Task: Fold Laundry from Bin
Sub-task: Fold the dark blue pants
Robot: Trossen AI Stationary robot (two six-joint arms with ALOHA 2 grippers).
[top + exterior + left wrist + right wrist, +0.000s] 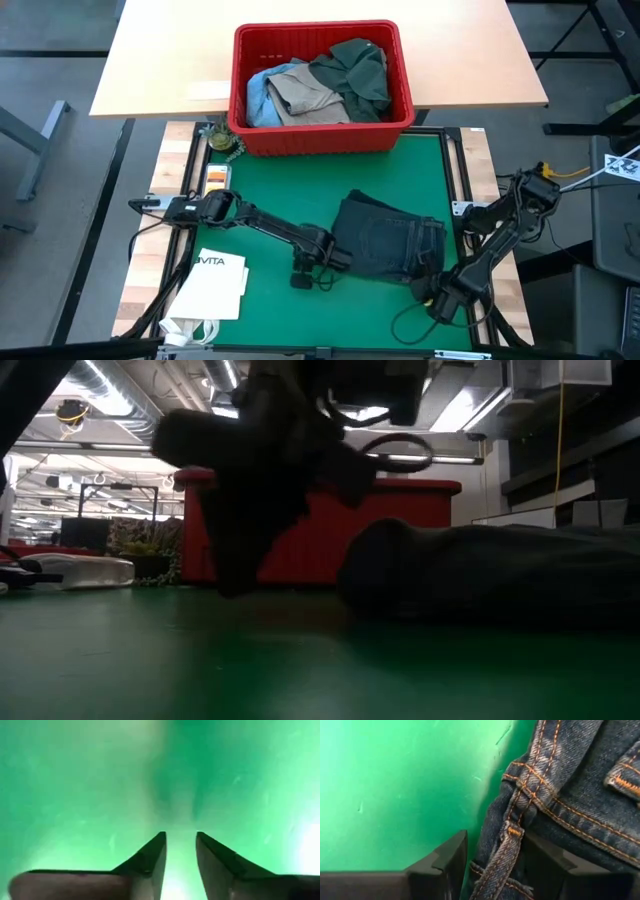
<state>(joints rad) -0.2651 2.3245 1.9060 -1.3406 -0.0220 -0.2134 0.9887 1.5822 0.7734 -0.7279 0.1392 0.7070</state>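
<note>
the red bin point(322, 135) stands on the wooden table at the far edge of the green mat point(270, 190). inside it lie a light blue garment point(260, 95), a khaki-tan garment point(305, 92) and a dark green shirt point(360, 72), heaped together and touching.

a pair of dark denim jeans point(388, 240) lies folded on the mat, toward the right side, well apart from the bin.

the left gripper point(303, 275) is low over bare mat just beside the left edge of the jeans. in its wrist view the two fingers point(150, 857) stand slightly apart with only green mat between them; nothing is held.

the right gripper point(432, 293) is at the near right corner of the jeans. in its wrist view a belt loop and a seam with orange stitching point(512, 832) lie between the two fingers point(451, 855), which stand apart on either side of the cloth. whether the pads actually press the denim cannot be told for certain.

a white paper bag printed "vita" point(213, 285) lies flat at the near left corner of the mat. a small plant point(220, 137) sits beside the bin's left corner.
</note>
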